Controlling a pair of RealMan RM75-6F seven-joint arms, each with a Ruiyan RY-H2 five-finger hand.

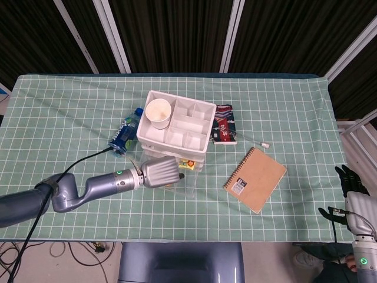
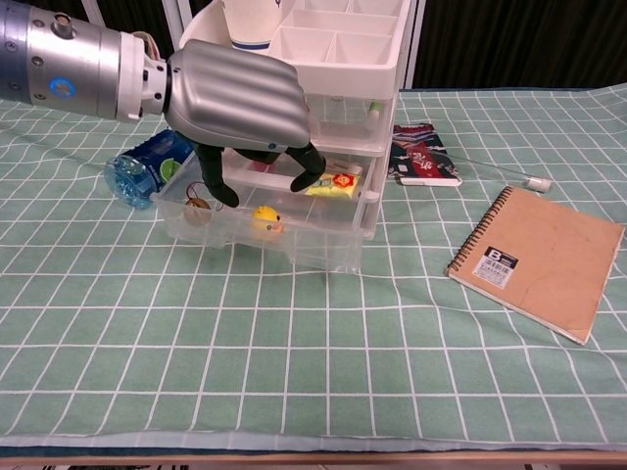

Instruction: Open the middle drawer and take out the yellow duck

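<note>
over the pulled-out drawer of the white organizer: left hand, fingers spread and pointing down, holding nothing. inside the drawer, just below the hand and untouched: yellow duck, beside a small trinket and a yellow packet. at the table's far right edge: right hand, grip state unclear.

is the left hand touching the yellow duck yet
Apart. The chest view shows the left hand above the open drawer, with clear space between its fingers and the yellow duck.
</note>
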